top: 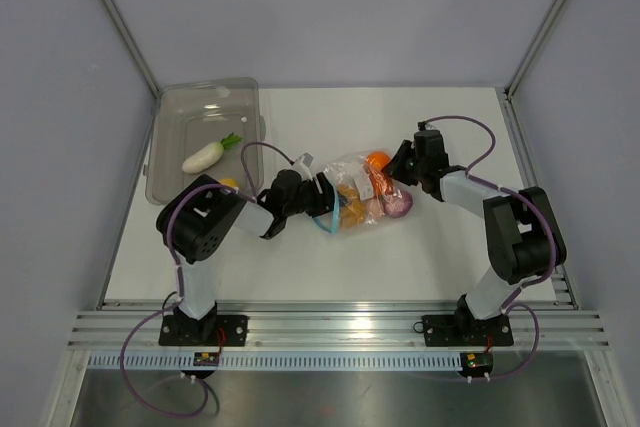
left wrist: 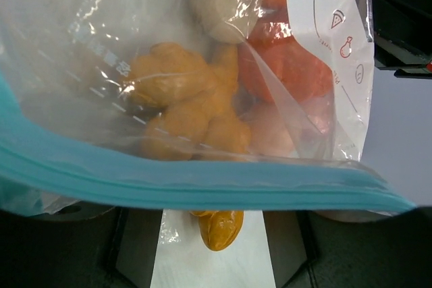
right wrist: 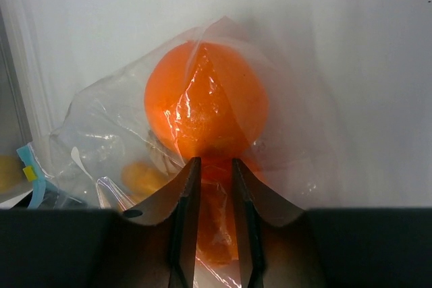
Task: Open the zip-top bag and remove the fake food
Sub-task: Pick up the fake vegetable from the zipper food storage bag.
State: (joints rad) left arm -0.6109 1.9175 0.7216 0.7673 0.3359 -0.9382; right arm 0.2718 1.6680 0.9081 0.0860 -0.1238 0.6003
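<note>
The right pincer (right wrist: 213, 161) pinches the zip-top bag (top: 358, 172) at its far end, likely to hold it steady. The left pincer (top: 322, 199) looks spread, with the blue zip strip (left wrist: 202, 187) lying across it. The fake food (left wrist: 182, 99) sits in the bag between both pincers.

White table (top: 300, 267), grey walls (top: 330, 7), aluminium rail (top: 330, 332)

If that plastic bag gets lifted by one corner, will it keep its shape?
Probably not: the zip-top bag looks thin and crinkled, so it should sag around the fake food. The round orange piece would likely roll toward the low end.
</note>
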